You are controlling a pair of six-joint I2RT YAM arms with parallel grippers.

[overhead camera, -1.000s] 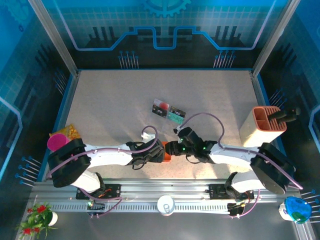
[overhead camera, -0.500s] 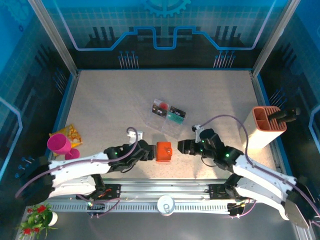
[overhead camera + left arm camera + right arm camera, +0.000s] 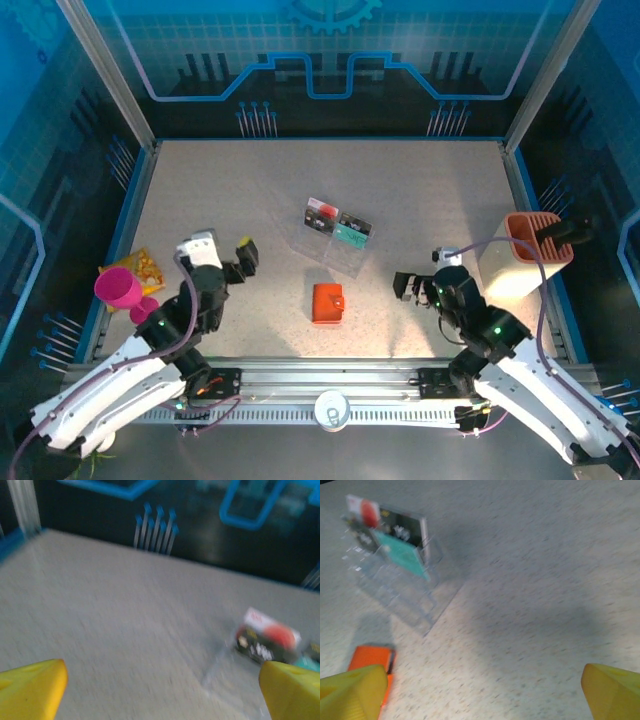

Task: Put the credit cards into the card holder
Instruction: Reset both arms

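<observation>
Left gripper [image 3: 222, 255] and right gripper [image 3: 405, 286] spread empty, off the card holder [image 3: 327, 303].
Table [image 3: 230, 190]: clear tray [image 3: 335, 252] at 12 o'clock of the closed card holder, grippers at its 10 and 3; credit cards [image 3: 350, 232] stand in the tray.

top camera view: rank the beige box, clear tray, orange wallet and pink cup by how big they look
1. beige box
2. clear tray
3. orange wallet and pink cup: these look about alike, so they are left unranked.
</observation>
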